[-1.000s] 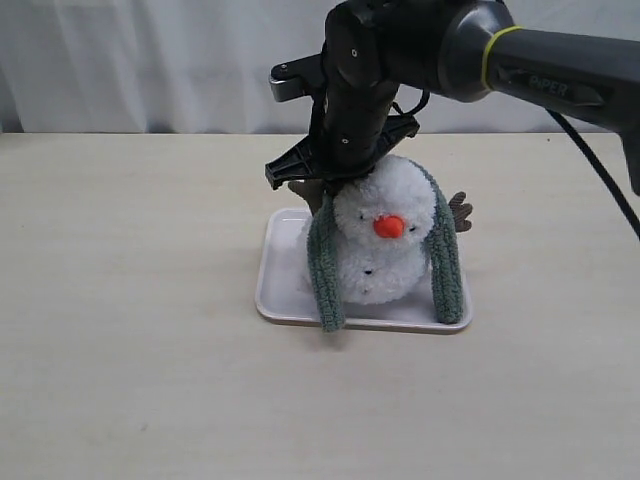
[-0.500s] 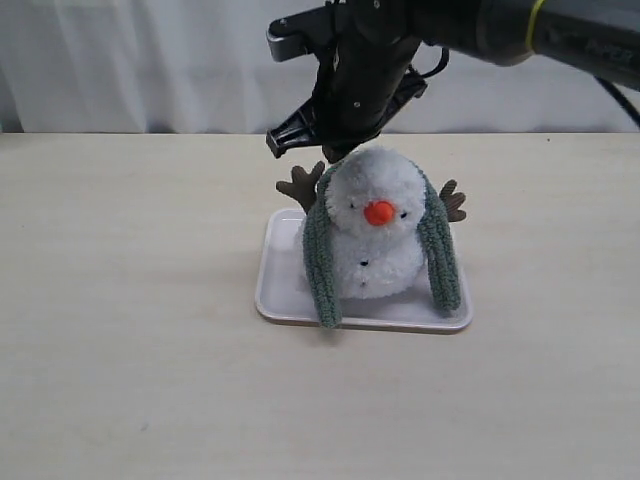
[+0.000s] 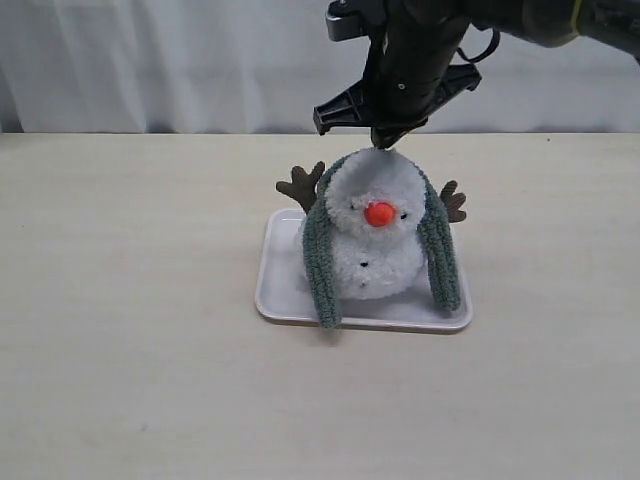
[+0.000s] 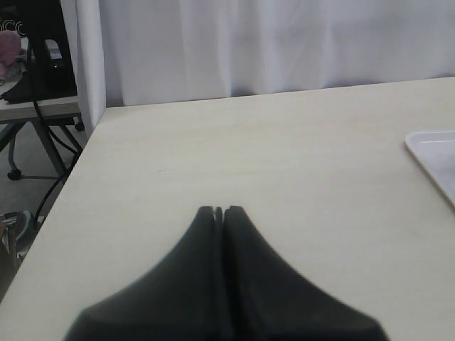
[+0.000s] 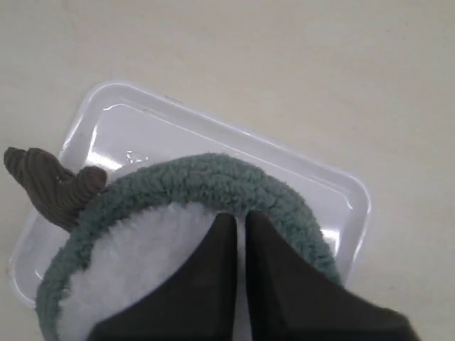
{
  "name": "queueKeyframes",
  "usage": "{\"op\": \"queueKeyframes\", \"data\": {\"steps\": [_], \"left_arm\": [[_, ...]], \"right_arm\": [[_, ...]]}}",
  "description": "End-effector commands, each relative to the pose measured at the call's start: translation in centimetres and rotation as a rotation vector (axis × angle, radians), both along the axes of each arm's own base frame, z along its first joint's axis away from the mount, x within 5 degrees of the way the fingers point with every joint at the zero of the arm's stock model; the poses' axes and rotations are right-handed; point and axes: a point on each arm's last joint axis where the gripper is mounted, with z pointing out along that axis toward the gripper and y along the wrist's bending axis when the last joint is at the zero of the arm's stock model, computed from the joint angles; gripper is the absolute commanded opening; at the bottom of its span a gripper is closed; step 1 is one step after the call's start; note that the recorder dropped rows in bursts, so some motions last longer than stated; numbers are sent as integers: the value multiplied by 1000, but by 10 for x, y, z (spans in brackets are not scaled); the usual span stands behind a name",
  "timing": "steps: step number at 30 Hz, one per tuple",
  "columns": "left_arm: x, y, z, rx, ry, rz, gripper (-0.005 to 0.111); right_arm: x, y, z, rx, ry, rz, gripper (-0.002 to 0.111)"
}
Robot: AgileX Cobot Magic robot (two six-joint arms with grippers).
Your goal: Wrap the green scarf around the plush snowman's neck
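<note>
Exterior view: we see the right claw [image 3: 386, 141] risen to just above the crown of the plush snowman [image 3: 372, 262]. It has shifted toward 1 o'clock from its low spot behind the head a second ago.
Right claw: clenched, grasping nothing; we cannot tell whether its tips brush the fluff.
Snowman: upright again on the white tray [image 3: 274, 292], no longer tipped toward 3 o'clock.
Twig arms [image 3: 300, 186]: both show now.
Green scarf [image 3: 322, 265]: looped behind the head, its ends hanging at 9 and 3 o'clock of the body, down to the tray's front rim.
Right wrist view: the scarf arcs around the back of the white fluff.
Left claw [image 4: 219, 212]: clenched, empty, over bare surface [image 4: 284, 156].
Meaning: we judge the drape placed and let go. The ends lie uncrossed below the snowman's neck [image 3: 372, 243], so the wrap is unfinished.
</note>
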Motion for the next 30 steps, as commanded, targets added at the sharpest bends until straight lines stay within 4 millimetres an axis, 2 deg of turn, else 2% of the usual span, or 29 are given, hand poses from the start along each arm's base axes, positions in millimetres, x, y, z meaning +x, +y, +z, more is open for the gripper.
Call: {"op": "queueKeyframes", "data": {"steps": [1, 9, 14, 20, 24, 30], "left_arm": [[0, 0, 0, -4, -10, 2, 0], [0, 0, 0, -4, -10, 2, 0], [0, 0, 0, -4, -10, 2, 0], [0, 0, 0, -4, -10, 2, 0], [0, 0, 0, -4, -10, 2, 0], [0, 0, 0, -4, -10, 2, 0]], "right_arm": [[7, 5, -14, 33, 13, 38, 4], [12, 9, -50, -15, 114, 52, 4], [13, 9, -54, -24, 123, 56, 4], [10, 8, -32, 5, 62, 61, 4], [1, 5, -1, 51, 3, 62, 4], [-23, 0, 43, 103, -9, 126, 4]]}}
